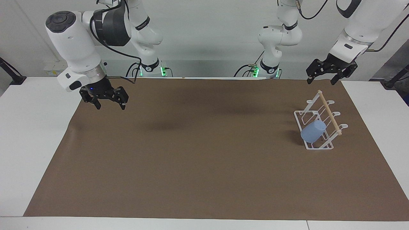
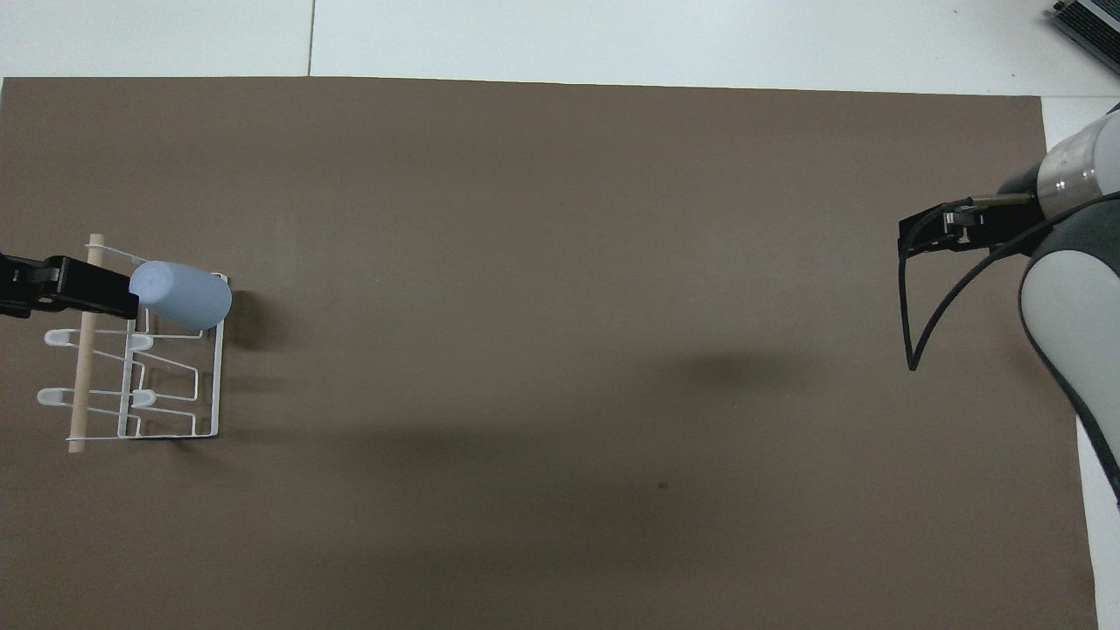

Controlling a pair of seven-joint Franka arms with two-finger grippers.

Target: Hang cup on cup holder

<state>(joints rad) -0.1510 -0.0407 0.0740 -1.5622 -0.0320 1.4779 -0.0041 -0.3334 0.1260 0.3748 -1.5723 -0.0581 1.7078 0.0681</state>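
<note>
Fingers spread and gripping nothing, the left gripper (image 1: 330, 75) is hanging above the cup holder (image 1: 319, 123), where the cup (image 1: 313, 131) is sitting tilted over a prong at the table's (image 1: 28, 127) left-arm end. The right gripper (image 1: 104, 99), likewise splayed and empty, is waiting over the right-arm end. A straight upward retreat looks wisest, sparing the hung cup any nudge.

- A large brown rectangular mat (image 1: 198, 153) covers most of the white table (image 1: 28, 134).
- A dark ridged object (image 2: 1089, 22) sits at the table's corner, cut off.
</note>
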